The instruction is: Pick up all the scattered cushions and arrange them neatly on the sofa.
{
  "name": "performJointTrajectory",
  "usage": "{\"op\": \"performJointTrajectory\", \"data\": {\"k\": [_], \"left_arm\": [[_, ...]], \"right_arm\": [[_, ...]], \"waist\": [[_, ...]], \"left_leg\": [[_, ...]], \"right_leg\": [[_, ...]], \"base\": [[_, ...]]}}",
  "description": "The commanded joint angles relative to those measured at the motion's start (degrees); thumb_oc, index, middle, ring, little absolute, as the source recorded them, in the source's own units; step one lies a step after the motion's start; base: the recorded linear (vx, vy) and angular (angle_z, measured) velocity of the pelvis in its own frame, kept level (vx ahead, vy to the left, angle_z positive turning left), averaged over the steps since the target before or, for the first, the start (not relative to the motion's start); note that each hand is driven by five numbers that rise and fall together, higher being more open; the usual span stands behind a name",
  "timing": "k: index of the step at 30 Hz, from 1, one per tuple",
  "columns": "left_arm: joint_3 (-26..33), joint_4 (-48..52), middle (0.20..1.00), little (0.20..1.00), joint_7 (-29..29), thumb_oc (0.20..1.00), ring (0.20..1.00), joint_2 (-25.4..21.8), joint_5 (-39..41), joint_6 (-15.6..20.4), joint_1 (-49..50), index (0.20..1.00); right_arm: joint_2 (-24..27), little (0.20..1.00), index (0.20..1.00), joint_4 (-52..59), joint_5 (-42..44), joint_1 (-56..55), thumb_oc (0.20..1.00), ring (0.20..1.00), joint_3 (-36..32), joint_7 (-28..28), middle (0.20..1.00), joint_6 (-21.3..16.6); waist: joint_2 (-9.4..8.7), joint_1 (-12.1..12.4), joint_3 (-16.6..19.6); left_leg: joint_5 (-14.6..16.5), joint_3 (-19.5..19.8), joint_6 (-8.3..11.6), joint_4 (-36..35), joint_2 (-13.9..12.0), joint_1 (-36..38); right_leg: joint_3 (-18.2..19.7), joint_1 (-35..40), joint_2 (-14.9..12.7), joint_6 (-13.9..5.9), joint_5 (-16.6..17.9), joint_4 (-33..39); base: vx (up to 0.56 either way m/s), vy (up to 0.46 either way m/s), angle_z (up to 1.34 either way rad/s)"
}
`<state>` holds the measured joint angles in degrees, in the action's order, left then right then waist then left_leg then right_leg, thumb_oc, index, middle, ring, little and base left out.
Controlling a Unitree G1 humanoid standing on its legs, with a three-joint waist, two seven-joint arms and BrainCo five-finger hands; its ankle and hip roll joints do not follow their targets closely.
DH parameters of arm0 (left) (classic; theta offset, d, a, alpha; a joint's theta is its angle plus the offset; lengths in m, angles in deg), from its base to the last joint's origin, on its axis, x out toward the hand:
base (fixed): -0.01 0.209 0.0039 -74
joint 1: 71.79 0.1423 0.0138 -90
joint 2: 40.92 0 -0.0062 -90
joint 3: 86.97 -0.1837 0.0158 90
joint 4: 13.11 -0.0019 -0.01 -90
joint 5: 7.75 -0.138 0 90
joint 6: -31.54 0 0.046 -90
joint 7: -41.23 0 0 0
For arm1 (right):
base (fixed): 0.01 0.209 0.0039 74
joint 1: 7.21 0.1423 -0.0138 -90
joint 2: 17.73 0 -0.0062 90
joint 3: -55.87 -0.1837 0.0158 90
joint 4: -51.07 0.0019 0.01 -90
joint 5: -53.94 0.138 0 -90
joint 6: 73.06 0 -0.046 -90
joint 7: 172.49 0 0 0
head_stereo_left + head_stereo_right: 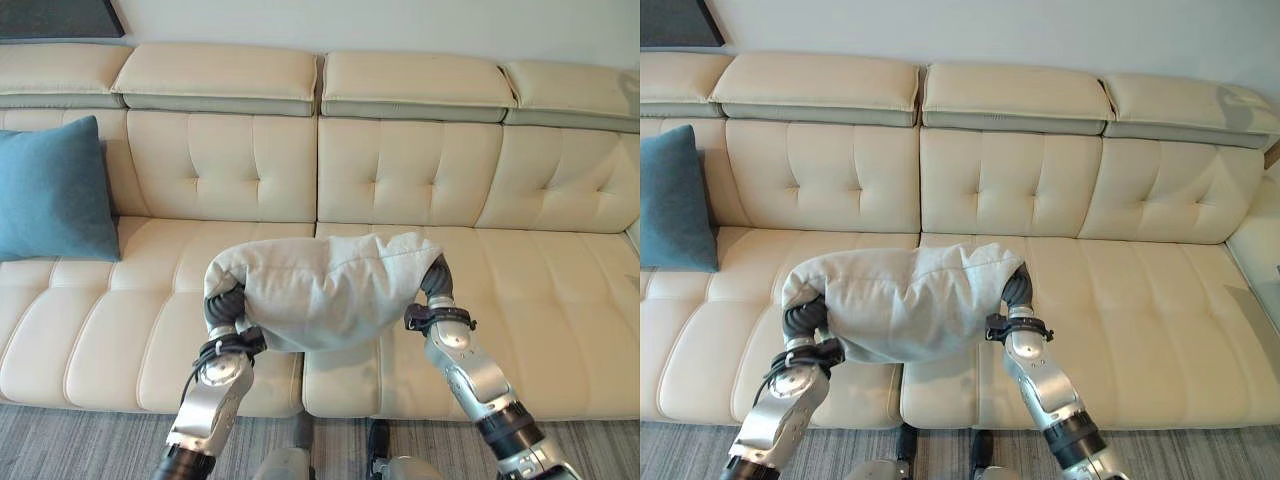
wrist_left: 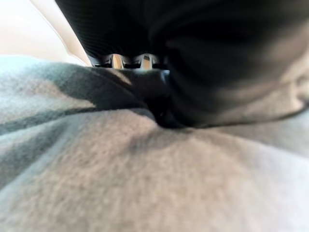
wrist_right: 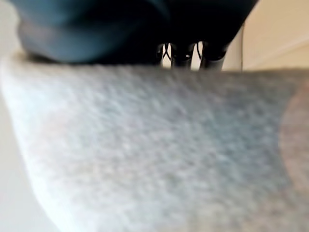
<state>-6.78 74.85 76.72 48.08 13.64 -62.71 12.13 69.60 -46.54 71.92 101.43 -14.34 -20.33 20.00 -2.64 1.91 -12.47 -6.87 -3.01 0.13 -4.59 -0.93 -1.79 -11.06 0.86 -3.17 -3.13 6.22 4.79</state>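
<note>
A light grey cushion point(image 1: 320, 290) hangs just above the cream sofa's seat point(image 1: 540, 310), near the middle, squeezed between my two hands. My left hand point(image 1: 224, 306) presses into its left end and my right hand point(image 1: 436, 278) into its right end. The cushion bulges over both hands and hides all of them past the dark wrist covers. Grey fabric point(image 2: 145, 183) lies close under the left hand's dark cover point(image 2: 217, 58), and the same cloth point(image 3: 159, 145) shows in the right wrist view. A blue-teal cushion point(image 1: 55, 190) leans upright against the backrest at the sofa's far left.
The sofa's tufted backrest point(image 1: 400, 170) runs the full width, topped by headrest pads point(image 1: 415, 85). A strip of grey carpet point(image 1: 90, 445) lies in front of the sofa. Bare seat stretches to the right of the grey cushion.
</note>
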Motion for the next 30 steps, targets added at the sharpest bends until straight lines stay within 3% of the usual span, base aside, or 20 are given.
{"op": "performJointTrajectory", "data": {"k": [1, 9, 15, 21, 22, 23, 24, 25, 26, 27, 28, 30], "left_arm": [[-4.81, 0.84, 0.200, 0.200, 0.52, 0.200, 0.200, -0.86, -2.45, 5.19, -15.71, 0.200], [-5.61, -6.08, 0.200, 0.200, 3.43, 0.200, 0.200, -3.28, -3.18, 5.23, -28.24, 0.200], [-5.80, -7.67, 0.200, 0.200, 4.87, 0.200, 0.200, -2.01, -3.89, 4.77, -29.77, 0.200], [-8.02, -17.40, 0.200, 0.200, 6.91, 0.200, 0.200, -1.41, -3.70, 4.76, -37.24, 0.200], [-8.48, -19.81, 0.225, 0.225, 7.20, 0.225, 0.225, -1.61, -3.61, 4.68, -39.07, 0.225], [-9.55, -25.98, 0.341, 0.341, 7.33, 0.341, 0.341, -2.74, -3.95, 3.89, -43.51, 0.341], [-10.15, -29.84, 0.404, 0.404, 7.10, 0.404, 0.404, -3.30, -3.46, 3.73, -46.10, 0.404], [-10.20, -30.19, 0.423, 0.423, 7.04, 0.423, 0.423, -3.34, -3.37, 3.90, -46.49, 0.423], [-10.77, -32.74, 0.495, 0.495, 6.46, 0.495, 0.495, -3.99, -2.80, 4.04, -48.70, 0.495], [-11.77, -39.03, 0.915, 0.915, 4.38, 0.915, 0.915, -6.65, -1.60, 4.02, -53.44, 0.915], [-11.82, -39.33, 1.000, 1.000, 4.28, 1.000, 1.000, -6.71, -1.50, 4.16, -53.78, 1.000], [-13.11, -44.78, 1.000, 1.000, 1.86, 1.000, 1.000, -9.38, -0.11, 4.04, -58.37, 1.000]], "right_arm": [[-4.07, 0.200, 0.200, 0.86, 0.18, 12.61, 0.200, 0.200, 4.86, -0.23, 0.200, -2.53], [-3.62, 0.200, 0.200, -5.62, 0.19, 23.01, 0.200, 0.200, 4.59, -3.11, 0.200, -1.17], [-4.38, 0.200, 0.200, -7.42, -1.83, 24.44, 0.200, 0.200, 4.62, -4.06, 0.200, -0.03], [-5.10, 0.200, 0.200, -16.26, -3.23, 29.48, 0.200, 0.200, 4.74, -6.61, 0.200, 0.28], [-5.32, 0.200, 0.200, -18.52, -3.10, 30.45, 0.200, 0.200, 4.83, -7.02, 0.200, 0.18], [-5.11, 0.200, 0.200, -23.56, -3.58, 33.52, 0.200, 0.200, 5.14, -7.45, 0.200, 0.86], [-4.65, 0.200, 0.200, -26.77, -3.88, 35.63, 0.200, 0.200, 5.46, -7.57, 0.200, 1.25], [-4.64, 0.200, 0.200, -27.03, -3.83, 35.97, 0.200, 0.200, 5.39, -7.54, 0.200, 1.13], [-4.09, 0.329, 0.329, -29.58, -4.13, 37.90, 0.329, 0.329, 5.73, -7.10, 0.329, 1.42], [-2.25, 1.000, 1.000, -35.69, -4.20, 41.86, 1.000, 1.000, 6.53, -6.14, 1.000, 2.09], [-2.26, 1.000, 1.000, -35.93, -4.14, 42.17, 1.000, 1.000, 6.48, -6.08, 1.000, 1.98], [0.14, 1.000, 1.000, -41.14, -4.10, 46.49, 1.000, 1.000, 7.98, -3.50, 1.000, 2.99]], "waist": [[-1.48, 0.35, 1.98], [-1.58, 0.74, 0.18], [-1.13, 0.84, -1.49], [-0.97, 0.60, -3.74], [-1.00, 0.51, -3.97], [-1.09, 0.21, -4.41], [-1.10, 0.06, -4.49], [-1.13, 0.10, -4.58], [-1.19, -0.09, -4.62], [-1.26, -0.42, -4.53], [-1.31, -0.37, -4.65], [-1.38, -0.55, -4.50]], "left_leg": [[8.60, -1.73, 0.13, -0.41, 1.89, 3.07], [7.41, -0.65, 0.54, -0.41, 2.15, -1.97], [6.93, -0.23, 0.52, -0.41, 2.62, -4.12], [5.82, -0.03, 0.87, -0.41, 2.69, -7.37], [5.61, -0.06, 0.98, -0.41, 2.63, -7.99], [5.11, -0.29, 1.32, -0.41, 2.52, -9.18], [4.85, -0.50, 1.51, -0.41, 2.43, -9.74], [4.83, -0.53, 1.51, -0.41, 2.42, -9.85], [4.64, -0.57, 1.61, -0.41, 2.34, -10.23], [4.50, -0.89, 1.77, -0.41, 2.15, -10.77], [4.49, -0.93, 1.77, -0.41, 2.14, -10.82], [4.28, -1.22, 1.97, -0.41, 1.97, -11.24]], "right_leg": [[-0.22, 1.54, -0.35, -2.51, -8.02, 0.21], [-0.62, -2.64, -0.27, -2.52, -7.77, 0.20], [-0.91, -4.78, -0.68, -2.54, -7.90, -0.39], [-0.69, -8.22, -0.77, -2.50, -7.05, -0.75], [-0.64, -8.86, -0.77, -2.50, -6.81, -0.73], [-0.47, -10.15, -0.66, -2.60, -6.06, -0.53], [-0.39, -10.74, -0.60, -2.64, -5.71, -0.35], [-0.36, -10.86, -0.59, -2.64, -5.67, -0.34], [-0.18, -11.29, -0.49, -2.72, -5.38, -0.21], [0.23, -11.94, -0.38, -2.95, -4.81, 0.20], [0.27, -12.00, -0.37, -2.94, -4.78, 0.20], [0.61, -12.55, -0.35, -3.18, -4.51, 0.21]], "base": [[0.01, -0.013, 0.11], [0.03, 0.009, 0.14], [0.02, 0.025, 0.04], [-0.01, 0.009, 0.02], [-0.05, 0.017, 0.01], [-0.04, 0.017, 0.00], [-0.04, 0.013, -0.03], [-0.01, 0.002, -0.04], [-0.01, 0.000, -0.05], [-0.01, 0.000, -0.04], [0.00, 0.000, 0.00], [0.00, 0.000, 0.00]]}}
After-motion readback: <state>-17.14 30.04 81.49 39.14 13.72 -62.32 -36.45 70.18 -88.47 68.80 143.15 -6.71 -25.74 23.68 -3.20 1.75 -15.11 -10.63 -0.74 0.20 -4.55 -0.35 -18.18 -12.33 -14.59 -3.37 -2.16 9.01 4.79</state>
